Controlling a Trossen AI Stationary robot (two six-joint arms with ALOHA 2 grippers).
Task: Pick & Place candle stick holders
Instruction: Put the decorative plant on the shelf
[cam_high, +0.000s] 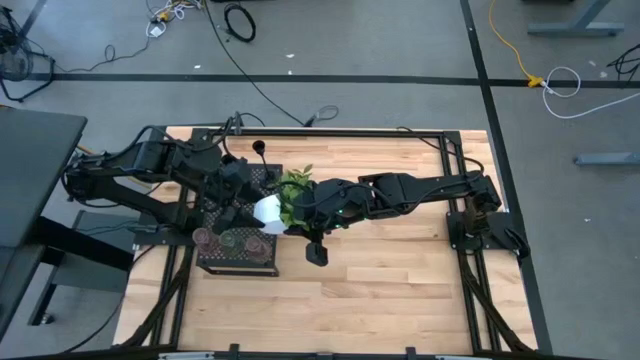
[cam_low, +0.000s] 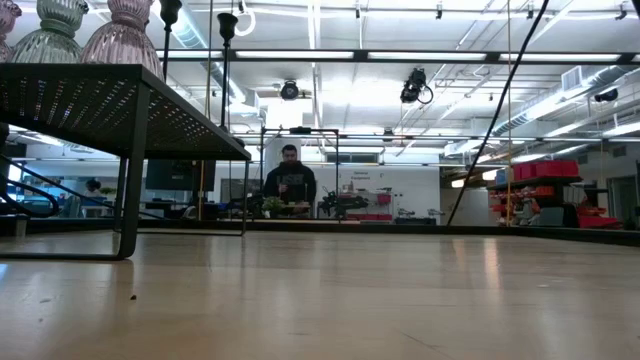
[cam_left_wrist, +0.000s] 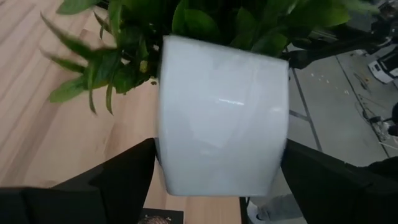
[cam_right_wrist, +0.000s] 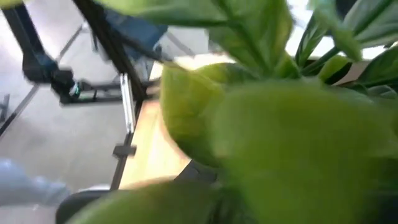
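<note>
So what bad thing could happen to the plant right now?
The left gripper has the white pot between its wide fingers, lifted and tilted sideways but not yet clasped, so the pot might slip out. It hangs above the black stand holding the glass candle holders, so a fall could hit them. The plant's leaves fill the right wrist view, so the right arm could snag them.

We see both dark arms stretched toward the table's middle from opposite sides, their wrists nearly meeting. The left gripper (cam_left_wrist: 221, 180) stands wide, its two dark fingers (cam_left_wrist: 121, 180) flanking a white pot, not yet clasping its sides. The right gripper (cam_high: 300, 212) is shut; its fingertips are hidden among leaves, so we cannot tell whether it holds anything.
</note>
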